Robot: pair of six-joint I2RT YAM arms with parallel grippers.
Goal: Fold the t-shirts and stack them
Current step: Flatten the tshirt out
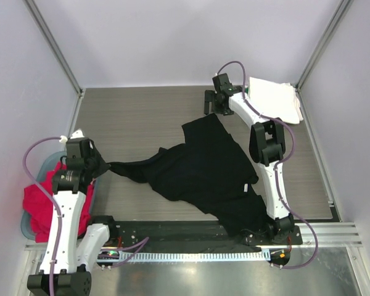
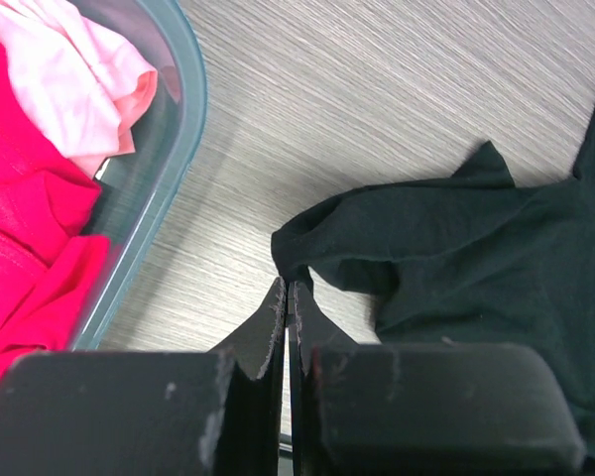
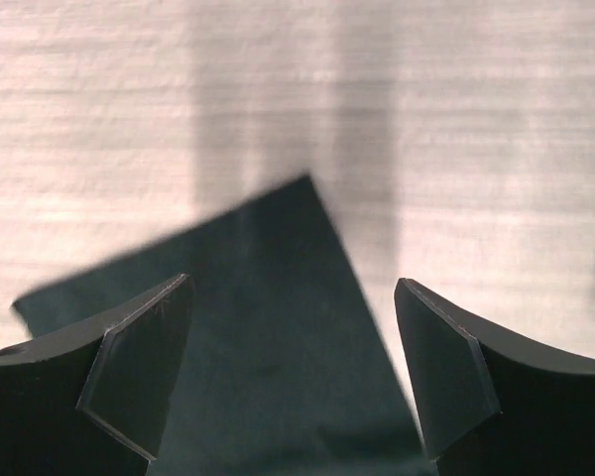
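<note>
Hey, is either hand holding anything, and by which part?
The left hand is shut on the black t-shirt, pinching the tip of its stretched-out end, probably a sleeve. The right hand is open over another corner, holding nothing.

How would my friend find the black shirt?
Start at the grey wooden table. The black t-shirt lies spread loosely across its middle, one end pinched by the left gripper. It is the only dark shirt; the white ones sit folded in the far right corner.
</note>
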